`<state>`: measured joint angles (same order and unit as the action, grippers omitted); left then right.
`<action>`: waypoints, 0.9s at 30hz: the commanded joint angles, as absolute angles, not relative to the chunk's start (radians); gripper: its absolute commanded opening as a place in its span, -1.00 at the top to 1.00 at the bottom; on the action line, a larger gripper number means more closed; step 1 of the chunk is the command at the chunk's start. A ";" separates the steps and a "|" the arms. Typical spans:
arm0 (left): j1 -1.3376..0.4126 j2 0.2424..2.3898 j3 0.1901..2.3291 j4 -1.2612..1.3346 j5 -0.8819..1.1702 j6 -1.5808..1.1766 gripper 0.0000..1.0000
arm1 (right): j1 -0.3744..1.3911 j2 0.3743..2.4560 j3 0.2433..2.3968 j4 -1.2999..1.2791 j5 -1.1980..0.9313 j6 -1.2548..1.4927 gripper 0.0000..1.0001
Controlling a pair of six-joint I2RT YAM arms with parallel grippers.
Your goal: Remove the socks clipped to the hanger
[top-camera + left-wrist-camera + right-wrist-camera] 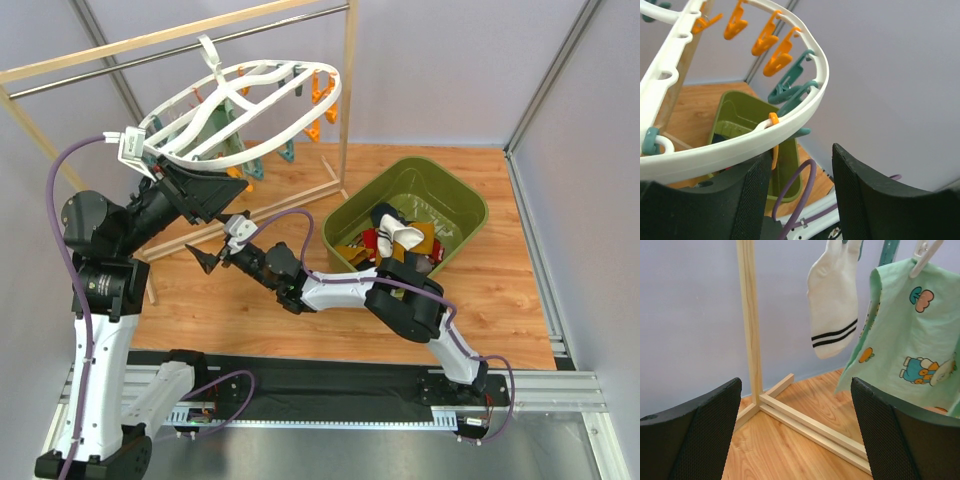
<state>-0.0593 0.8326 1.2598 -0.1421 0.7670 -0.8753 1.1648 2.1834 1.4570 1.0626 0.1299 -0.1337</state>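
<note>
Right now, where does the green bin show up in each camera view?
Top external: the green bin sits right of centre, beyond the right arm.
Left wrist: lower left of centre, seen past the rim of the white hanger.
Right wrist: not in it.
Shared landmark: the wooden rack post appears in all three views.

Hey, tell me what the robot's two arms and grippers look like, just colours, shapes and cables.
Both arms are built alike: the left arm and right arm have white links joined by rounded black joints. A purple cable loops along each. The left gripper and right gripper each have two broad black fingers with a fine mesh texture.
</note>
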 commanded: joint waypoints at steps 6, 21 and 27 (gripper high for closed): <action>-0.166 0.831 1.379 -0.363 0.623 -0.680 -0.17 | 1.173 2.141 1.480 1.141 0.118 -0.164 -0.81; -0.166 0.758 1.499 -0.755 0.330 -0.523 -0.19 | 1.170 2.341 1.814 1.010 0.224 -0.268 -0.72; -0.166 0.698 1.482 -0.871 0.045 -0.465 -0.15 | 1.160 2.364 1.865 0.979 0.218 -0.322 0.27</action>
